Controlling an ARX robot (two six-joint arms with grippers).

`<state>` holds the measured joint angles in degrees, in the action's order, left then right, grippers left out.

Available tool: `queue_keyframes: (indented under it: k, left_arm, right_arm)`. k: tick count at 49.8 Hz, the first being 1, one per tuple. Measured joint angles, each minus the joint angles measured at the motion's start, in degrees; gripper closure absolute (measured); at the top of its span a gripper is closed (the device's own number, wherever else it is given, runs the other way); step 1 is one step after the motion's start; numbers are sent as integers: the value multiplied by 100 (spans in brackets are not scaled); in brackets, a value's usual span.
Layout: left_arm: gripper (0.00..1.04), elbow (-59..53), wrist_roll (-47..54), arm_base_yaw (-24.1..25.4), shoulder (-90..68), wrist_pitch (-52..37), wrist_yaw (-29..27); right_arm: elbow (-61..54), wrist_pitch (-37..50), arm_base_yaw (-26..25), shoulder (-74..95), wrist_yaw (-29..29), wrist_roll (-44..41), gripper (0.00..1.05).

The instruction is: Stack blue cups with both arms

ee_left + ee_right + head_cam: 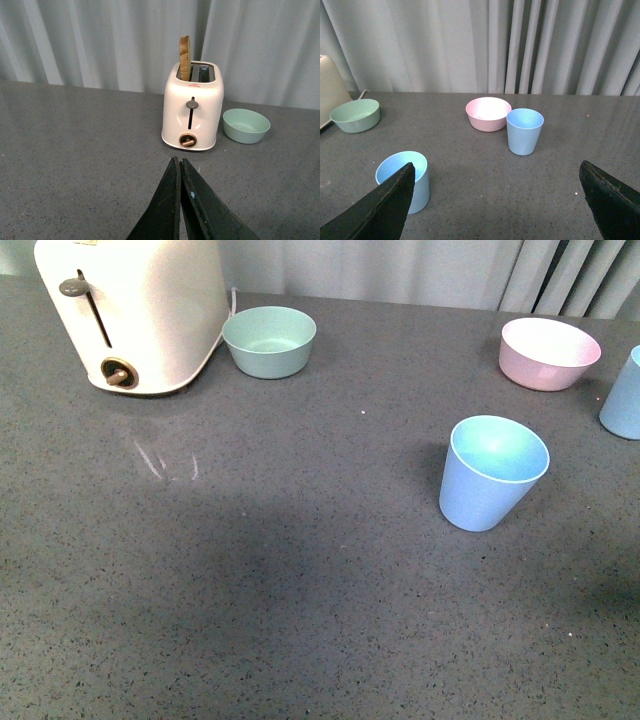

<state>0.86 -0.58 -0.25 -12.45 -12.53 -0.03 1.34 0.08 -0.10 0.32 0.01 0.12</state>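
Two light blue cups stand upright and apart on the grey table. One blue cup [492, 472] is right of centre in the front view; it also shows in the right wrist view [405, 179], partly behind one finger. The other blue cup [622, 395] is cut by the right edge of the front view, next to the pink bowl; it also shows in the right wrist view [524, 131]. My right gripper [497, 172] is open wide and empty, short of both cups. My left gripper [178, 162] is shut on nothing, pointing at the toaster. Neither arm shows in the front view.
A cream toaster [135, 310] with a slice of bread [185, 57] in it stands at the back left. A mint green bowl [269, 340] sits beside it. A pink bowl [548, 352] sits at the back right. Curtains hang behind the table's far edge.
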Motion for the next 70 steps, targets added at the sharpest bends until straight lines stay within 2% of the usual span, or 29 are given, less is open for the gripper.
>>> queue_keyframes:
  k: [10, 17, 33, 35, 38, 41, 45, 50, 51, 55, 58, 63, 70]
  left_arm:
    - [103, 0, -2, 0, 236, 236, 0]
    - [103, 2, 0, 0, 1088, 1204, 0]
    - [103, 2, 0, 0, 1191, 1246, 0]
    - [97, 2, -2, 0, 1191, 1246, 0]
    - [87, 2, -2, 0, 1191, 1246, 0]
    - [76, 2, -2, 0, 1191, 1246, 0]
    - [58, 2, 0, 0, 1191, 1248, 0]
    - [37, 2, 0, 0, 1191, 1248, 0]
    - [32, 2, -2, 0, 1191, 1248, 0]
    - [21, 2, -2, 0, 1191, 1248, 0]
    - [9, 2, -2, 0, 1191, 1250, 0]
    - [9, 2, 9, 0, 1191, 1250, 0]
    - [9, 2, 9, 0, 1191, 1250, 0]
  right_arm:
    - [0, 0, 0, 0, -2, 0, 9]
    - [0, 0, 0, 0, 0, 0, 9]
    - [0, 0, 0, 0, 0, 0, 9]
    - [0, 0, 0, 0, 0, 0, 9]
    - [205, -608, -20, 304, 271, -4, 9]
    - [450, -796, -374, 1117, 190, -74, 9]
    - [872, 339, -1130, 2826, -238, -428, 9]
    - [1751, 1709, -1462, 4948, -297, -1032, 9]
    - [1941, 1799, -1473, 5296, -328, -1154, 9]
    - [2579, 2039, -1484, 6481, -332, -1582, 9]
    - [3237, 1950, -1434, 7587, -319, -2006, 9]
    - [4135, 1714, -1259, 8839, -243, -2500, 9]
    - [5123, 1314, -984, 9783, -195, -2638, 9]
